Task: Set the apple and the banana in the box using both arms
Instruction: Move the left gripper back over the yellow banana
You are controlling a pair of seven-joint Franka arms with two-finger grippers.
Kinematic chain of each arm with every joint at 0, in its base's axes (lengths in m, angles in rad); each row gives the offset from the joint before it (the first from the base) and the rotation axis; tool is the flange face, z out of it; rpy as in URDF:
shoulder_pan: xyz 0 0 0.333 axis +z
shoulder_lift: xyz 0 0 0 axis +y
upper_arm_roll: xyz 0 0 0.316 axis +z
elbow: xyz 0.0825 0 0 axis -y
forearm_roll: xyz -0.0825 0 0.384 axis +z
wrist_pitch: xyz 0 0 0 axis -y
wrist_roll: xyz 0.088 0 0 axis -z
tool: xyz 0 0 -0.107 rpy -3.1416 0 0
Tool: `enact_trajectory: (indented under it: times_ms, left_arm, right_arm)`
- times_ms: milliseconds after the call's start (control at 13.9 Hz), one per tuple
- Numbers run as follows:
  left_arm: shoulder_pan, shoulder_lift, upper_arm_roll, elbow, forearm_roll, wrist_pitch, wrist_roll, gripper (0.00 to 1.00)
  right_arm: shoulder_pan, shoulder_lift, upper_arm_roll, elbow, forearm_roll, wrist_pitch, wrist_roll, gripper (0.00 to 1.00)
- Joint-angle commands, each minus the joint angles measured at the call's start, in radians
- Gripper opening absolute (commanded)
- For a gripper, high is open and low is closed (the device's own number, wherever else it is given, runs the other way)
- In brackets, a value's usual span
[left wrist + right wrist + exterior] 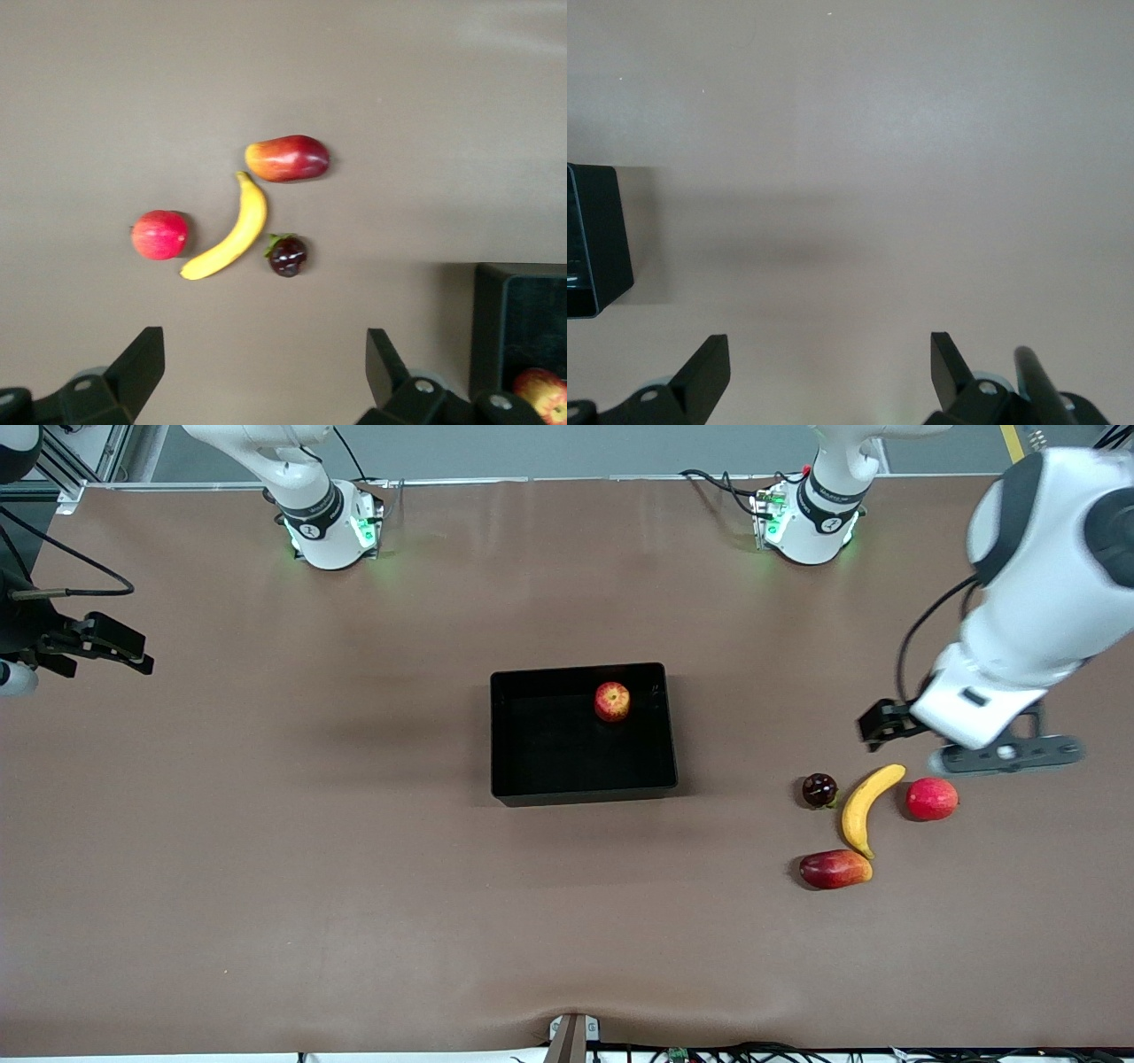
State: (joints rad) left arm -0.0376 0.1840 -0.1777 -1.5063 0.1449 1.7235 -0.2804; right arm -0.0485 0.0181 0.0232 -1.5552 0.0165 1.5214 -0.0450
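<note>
The apple [611, 701] lies inside the black box [585, 788], near the wall on the robots' side; it also shows in the left wrist view [542, 394] with a corner of the box [496, 310]. The yellow banana [868, 808] lies on the table toward the left arm's end, also in the left wrist view [230, 235]. My left gripper [970, 744] hangs open and empty over the table beside the banana's upper tip, its jaws wide apart [263, 354]. My right gripper [97, 645] waits open and empty [830, 354] over the right arm's end of the table.
Around the banana lie a smooth pinkish-red round fruit [931, 798], a red-and-yellow mango-like fruit [834, 869] and a small dark purple fruit [819, 789]. The right wrist view shows one corner of the box [594, 239] and bare brown table.
</note>
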Motion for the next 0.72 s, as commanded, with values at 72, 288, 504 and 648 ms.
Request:
enact_trajectory:
  times_ms: [72, 288, 504, 648]
  left_arm:
    - [0.051, 0.021, -0.011, -0.029, 0.004, -0.009, 0.046, 1.0]
    - [0.093, 0.04, -0.009, -0.128, 0.016, 0.098, 0.192, 1.0]
    - [0.162, 0.052, -0.011, -0.239, 0.018, 0.227, 0.387, 1.0]
    - [0.197, 0.066, -0.011, -0.319, 0.019, 0.333, 0.502, 1.0]
  right_arm:
    - [-0.001, -0.02, 0.0, -0.013, -0.004, -0.003, -0.006, 1.0]
    - [0.001, -0.02, 0.0, -0.013, -0.006, -0.003, -0.006, 1.0]
    - [0.003, -0.02, 0.0, -0.013, -0.004, -0.004, -0.004, 1.0]
    - [-0.002, -0.02, 0.0, -0.011, -0.006, -0.006, -0.006, 1.0]
